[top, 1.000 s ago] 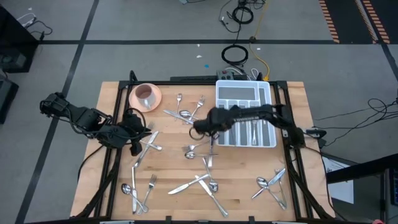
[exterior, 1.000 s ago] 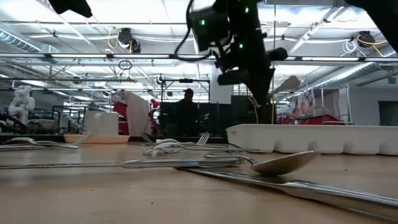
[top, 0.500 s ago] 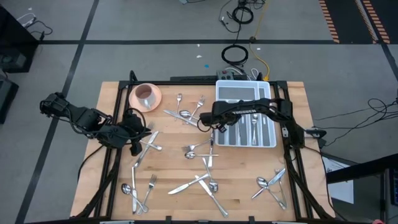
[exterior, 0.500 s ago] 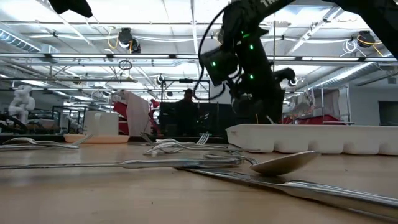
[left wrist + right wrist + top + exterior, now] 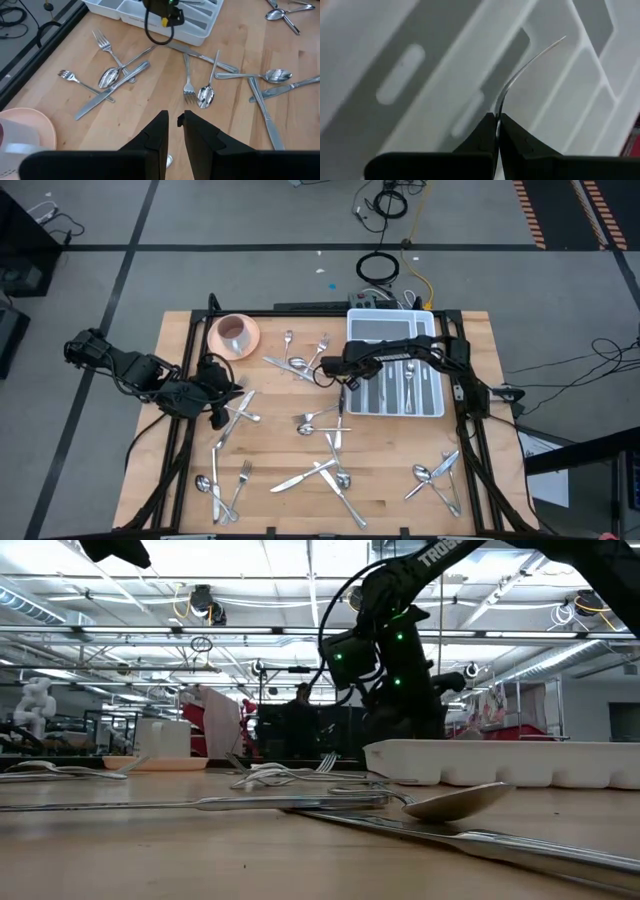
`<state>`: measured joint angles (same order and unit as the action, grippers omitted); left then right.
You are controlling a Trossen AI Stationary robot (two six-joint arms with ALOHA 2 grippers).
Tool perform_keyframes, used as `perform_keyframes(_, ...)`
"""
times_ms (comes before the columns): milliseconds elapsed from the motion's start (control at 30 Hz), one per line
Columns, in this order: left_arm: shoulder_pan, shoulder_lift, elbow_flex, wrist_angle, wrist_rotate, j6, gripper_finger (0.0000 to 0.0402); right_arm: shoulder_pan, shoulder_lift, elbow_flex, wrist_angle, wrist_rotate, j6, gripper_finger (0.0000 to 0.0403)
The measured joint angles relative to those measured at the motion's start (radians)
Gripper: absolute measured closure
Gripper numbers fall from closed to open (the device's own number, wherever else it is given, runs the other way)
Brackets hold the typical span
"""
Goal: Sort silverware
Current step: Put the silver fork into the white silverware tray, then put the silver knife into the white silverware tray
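- One piece of silverware (image 5: 520,75), thin and curved and seen edge-on so its type cannot be told, is held above the white tray (image 5: 432,412) at the right rear of the worktop (image 5: 280,450).
- The rest of the silverware is scattered loose on the worktop: a cluster at centre (image 5: 322,422), another at front left (image 5: 225,485), another at front right (image 5: 437,472); several pieces already lie in the tray's compartments.
- Change noted: over the last second the right end effector (image 5: 340,370) has been moved slightly sideways at the tray's left edge, and lowered. Judged: the pick is done and the drop into a compartment is next.
- The right end effector is clamped tight on the thin piece, fingers (image 5: 482,137) pressed together on it.
- The left end effector (image 5: 171,120) is parked over the worktop's left side near the pink bowl (image 5: 236,335); its fingers stand slightly apart, and nothing is seen between them.
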<state>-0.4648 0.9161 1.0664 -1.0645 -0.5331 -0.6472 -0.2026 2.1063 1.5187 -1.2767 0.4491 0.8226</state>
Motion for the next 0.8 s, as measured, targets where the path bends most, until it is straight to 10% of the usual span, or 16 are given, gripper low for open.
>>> perform_keyframes(800, 0.000, 0.000, 0.000, 0.000, 0.000, 0.000, 0.0336, 0.018, -0.017, 0.008, 0.010, -0.001, -0.054, 0.0270)
